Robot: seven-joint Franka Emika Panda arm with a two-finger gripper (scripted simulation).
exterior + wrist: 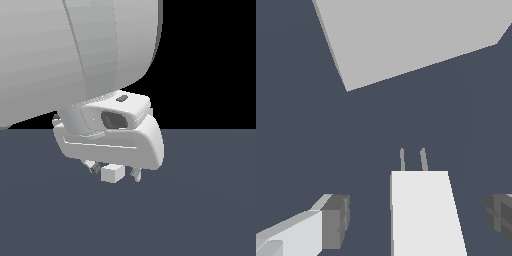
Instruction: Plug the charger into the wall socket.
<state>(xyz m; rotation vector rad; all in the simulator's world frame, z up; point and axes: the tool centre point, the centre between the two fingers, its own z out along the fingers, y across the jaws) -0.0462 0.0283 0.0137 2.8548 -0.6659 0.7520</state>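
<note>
The charger [112, 173] is a small whitish block. In the wrist view the charger [426, 210] shows two thin prongs that point toward the wall socket [411, 40], a flat light-grey plate some way ahead. The socket's holes do not show, and it is out of sight in the exterior view. My gripper [115, 174] straddles the charger. In the wrist view my gripper [418, 220] is open, with a dark fingertip pad [336, 222] on one side, the other pad [501, 215] opposite, and a gap on each side of the block.
A dark blue-grey floor [200, 210] lies under everything. The arm's big grey link [75, 50] fills the upper part of the exterior view's left and hides what is behind it.
</note>
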